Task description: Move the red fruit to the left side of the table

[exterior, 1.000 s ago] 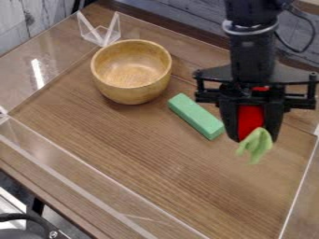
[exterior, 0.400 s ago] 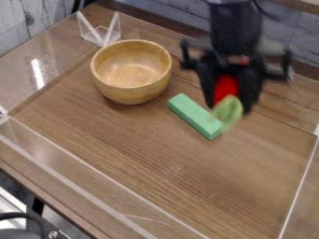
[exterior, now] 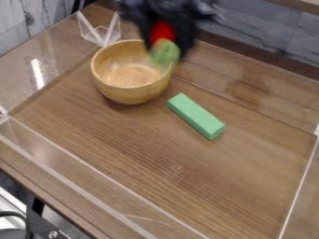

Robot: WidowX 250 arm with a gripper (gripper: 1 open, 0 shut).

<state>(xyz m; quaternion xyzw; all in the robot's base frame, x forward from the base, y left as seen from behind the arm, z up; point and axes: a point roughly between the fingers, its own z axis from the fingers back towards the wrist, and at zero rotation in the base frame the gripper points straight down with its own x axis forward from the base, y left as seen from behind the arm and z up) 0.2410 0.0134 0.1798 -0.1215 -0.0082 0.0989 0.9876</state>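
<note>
Blurred by motion at the top edge: black gripper (exterior: 165, 26), upper body cut off by the frame, outline smeared and finger shapes hard to separate. Pinched shut on the red fruit (exterior: 162, 35), with red showing between the dark fingers and a light green leafy stem hanging below, itself smeared. Held in the air over the far rim of the wooden bowl (exterior: 130, 71), clear of the table (exterior: 149, 168); whether the stem brushes the bowl's rim cannot be told. Partly hidden behind the fruit and gripper: the back edge of the bowl. Sharp and fully visible: green rectangular block (exterior: 196, 116), lying flat just right of the bowl, apart from it. Faint and hard to trace: low clear acrylic walls (exterior: 50, 163) along the edges, seen mostly as glints. No brand, label or writing readable anywhere.
</note>
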